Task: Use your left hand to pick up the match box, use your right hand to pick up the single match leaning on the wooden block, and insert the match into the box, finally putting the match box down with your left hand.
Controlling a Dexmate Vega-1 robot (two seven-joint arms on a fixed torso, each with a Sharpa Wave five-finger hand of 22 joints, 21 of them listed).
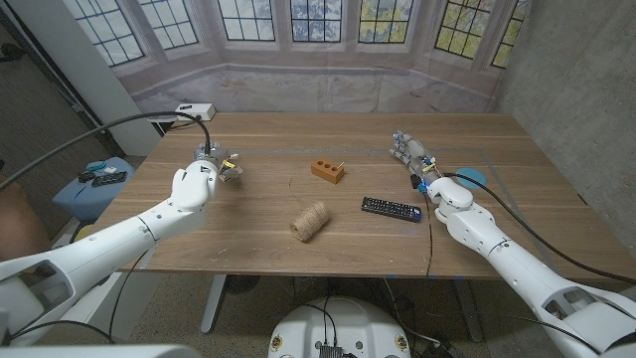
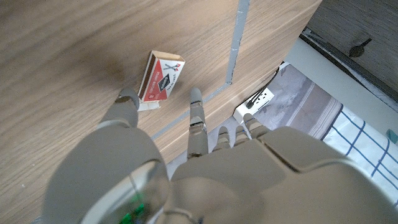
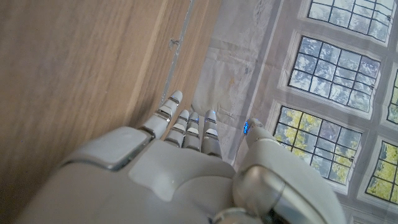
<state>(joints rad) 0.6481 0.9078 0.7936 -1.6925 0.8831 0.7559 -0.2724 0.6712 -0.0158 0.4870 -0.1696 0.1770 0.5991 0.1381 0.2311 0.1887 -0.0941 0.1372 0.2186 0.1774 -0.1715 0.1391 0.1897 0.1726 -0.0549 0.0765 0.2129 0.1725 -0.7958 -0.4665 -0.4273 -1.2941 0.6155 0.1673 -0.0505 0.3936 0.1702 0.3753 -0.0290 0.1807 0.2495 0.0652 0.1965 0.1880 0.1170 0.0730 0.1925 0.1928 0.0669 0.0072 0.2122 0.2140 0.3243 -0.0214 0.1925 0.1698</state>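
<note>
Match box point(image 2: 162, 77) lay flat on the wooden bench point(image 1: 298, 249), its red printed label up, directly in front of the left robot hand point(image 1: 196, 183). In the left wrist view that hand hovered over it with its fingers point(image 2: 196, 115) apart and reaching toward the box, one fingertip at the box's near corner; whether it actually touched could not be told. Nothing was held in it.

Taking the wooden block point(image 1: 327, 170) as the landmark, near the middle of the bench: a single match point(image 1: 339, 164) leaned on the block's right end. The match box sat well to the block's left. A ball of twine point(image 1: 309, 221) lay on the near side of the block, and a black remote control point(image 1: 391, 209) lay on the near side to the right. The right robot hand point(image 1: 414, 157) stood well to the block's right, fingers extended side by side, close together, holding nothing. A blue round object point(image 1: 471, 179) lay on the bench beside the right arm.
</note>
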